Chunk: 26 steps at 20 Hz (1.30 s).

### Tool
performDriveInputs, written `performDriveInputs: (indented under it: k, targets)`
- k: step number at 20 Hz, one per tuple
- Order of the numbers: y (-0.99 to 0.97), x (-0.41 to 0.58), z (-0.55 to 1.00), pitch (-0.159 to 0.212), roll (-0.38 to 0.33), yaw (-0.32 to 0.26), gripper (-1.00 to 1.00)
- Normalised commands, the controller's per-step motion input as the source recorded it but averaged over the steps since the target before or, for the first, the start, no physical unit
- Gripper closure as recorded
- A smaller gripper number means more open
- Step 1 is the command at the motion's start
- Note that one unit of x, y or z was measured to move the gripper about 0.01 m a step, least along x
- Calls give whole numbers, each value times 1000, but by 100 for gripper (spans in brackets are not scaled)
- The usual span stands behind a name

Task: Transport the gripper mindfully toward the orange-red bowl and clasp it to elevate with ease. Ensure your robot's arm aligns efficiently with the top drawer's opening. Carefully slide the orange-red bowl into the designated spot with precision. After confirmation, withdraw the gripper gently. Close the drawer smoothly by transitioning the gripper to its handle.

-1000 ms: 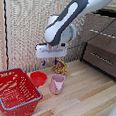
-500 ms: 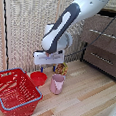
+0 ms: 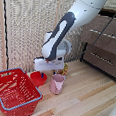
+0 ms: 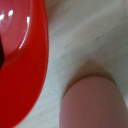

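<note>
The orange-red bowl [image 3: 37, 79] sits on the wooden floor between the red wire basket and the pink cup. My gripper [image 3: 44, 72] hangs just above the bowl's rim at the end of the white robot's arm [image 3: 72, 22]; its fingers are too blurred to read. In the wrist view the bowl [image 4: 20, 55] fills one side, very close, with the pink cup [image 4: 92, 102] beside it. The top drawer [image 3: 109, 27] with its silver handle [image 3: 102, 33] is at the exterior view's right.
A big red wire basket [image 3: 13, 93] stands at the exterior view's left, close to the bowl. The pink cup [image 3: 57, 84] stands right beside the bowl. A black-framed drawer front [image 3: 101, 59] lies below the top drawer. A woven screen [image 3: 31, 26] backs the scene.
The arm has lowered, bringing the gripper down over the orange-red bowl. Bowl, cup and basket have not moved.
</note>
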Motion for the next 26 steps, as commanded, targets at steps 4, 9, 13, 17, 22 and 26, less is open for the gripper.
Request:
performDriveInputs:
  k: [4,9,13,17,22,26]
  targets:
    - [90,0,-273,0,-51,-9,100]
    - [77,0,-207,0,-43,0,100]
    - [30,0,-155,0,-16,0,100]
    - [41,-4,-124,0,-9,-1,100]
    - [7,-1,-79,21,-1,0,100]
    - [-17,106,9,69,2,-3,100]
